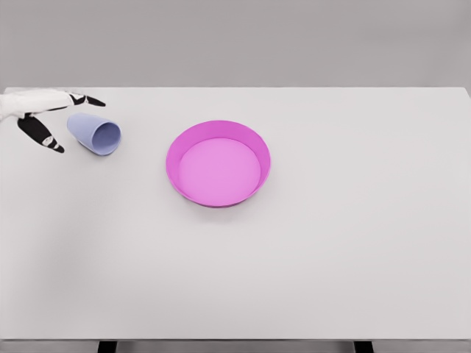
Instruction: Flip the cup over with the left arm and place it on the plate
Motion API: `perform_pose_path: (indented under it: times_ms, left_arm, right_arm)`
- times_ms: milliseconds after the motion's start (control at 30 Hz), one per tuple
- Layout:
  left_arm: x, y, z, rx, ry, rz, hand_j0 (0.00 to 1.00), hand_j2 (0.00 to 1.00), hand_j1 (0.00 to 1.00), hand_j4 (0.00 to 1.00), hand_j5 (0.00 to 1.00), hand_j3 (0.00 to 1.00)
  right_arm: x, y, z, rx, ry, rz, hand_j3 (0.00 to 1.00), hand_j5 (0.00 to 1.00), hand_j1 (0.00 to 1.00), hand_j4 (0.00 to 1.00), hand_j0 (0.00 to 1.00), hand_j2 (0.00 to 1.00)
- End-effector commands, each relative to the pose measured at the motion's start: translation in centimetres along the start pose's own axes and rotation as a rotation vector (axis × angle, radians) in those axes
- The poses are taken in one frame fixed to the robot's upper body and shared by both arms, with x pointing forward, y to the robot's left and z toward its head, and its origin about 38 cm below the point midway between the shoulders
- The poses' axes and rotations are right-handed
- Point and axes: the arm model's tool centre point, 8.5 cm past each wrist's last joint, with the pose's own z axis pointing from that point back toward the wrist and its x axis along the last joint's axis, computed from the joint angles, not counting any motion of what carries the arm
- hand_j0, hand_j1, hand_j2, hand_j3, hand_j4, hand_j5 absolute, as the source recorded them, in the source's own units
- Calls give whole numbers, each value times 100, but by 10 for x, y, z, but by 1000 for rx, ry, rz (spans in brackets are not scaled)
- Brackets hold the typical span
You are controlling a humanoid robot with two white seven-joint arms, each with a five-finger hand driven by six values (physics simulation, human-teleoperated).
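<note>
Near the tabletop's far left corner, the robot's white left hand (40, 114) reaches in from the left edge, its black-tipped fingers (88, 100) spread wide and holding nothing. The upper fingers lie above and just behind the small pale blue plastic cup (94, 133), while the thumb points down to the cup's left; whether any fingertip touches it I cannot tell. The cup lies on its side close to the left edge, its open mouth turned toward the near right.

My reading is that the reach is the step in hand: no grasp is made, and the cup has been neither flipped nor carried. The next move calls for the fingers to close around the cup's wall, then a turn of the wrist to set it upright, then a carry to the right.

Toward the middle of the tabletop, well apart from the cup, sits the round, shallow magenta plate (218, 163) with a raised rim, holding nothing. The right arm does not show.

The smooth white tabletop (331, 257) runs wide and flat; behind it stands a plain grey wall (294, 44).
</note>
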Motion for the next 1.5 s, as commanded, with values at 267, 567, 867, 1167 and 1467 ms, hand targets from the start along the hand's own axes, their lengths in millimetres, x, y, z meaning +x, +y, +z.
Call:
perform_pose_path:
  times_ms: [267,567,867,1167,1467]
  left_arm:
    - [8,2,-27,-26,8,-24,100,100,100,100,100,100]
    - [1,-2,-40,-44,42,4,100,100,100,100,100,100]
    - [-1,-2,-37,-43,47,4,100,100,100,100,100,100]
    - [0,-6,-40,-59,48,-3,100,100,100,100,100,100]
    - [-5,-13,-46,-78,75,16,100,100,100,100,100,100]
  right_arm:
    - [0,0,0,0,0,1,100,100,100,100,100,100]
    - [0,0,0,0,0,1,100,100,100,100,100,100]
    - [0,0,0,0,0,1,100,100,100,100,100,100]
    - [0,0,0,0,0,1,100,100,100,100,100,100]
    - [0,0,0,0,0,-1,100,100,100,100,100,100]
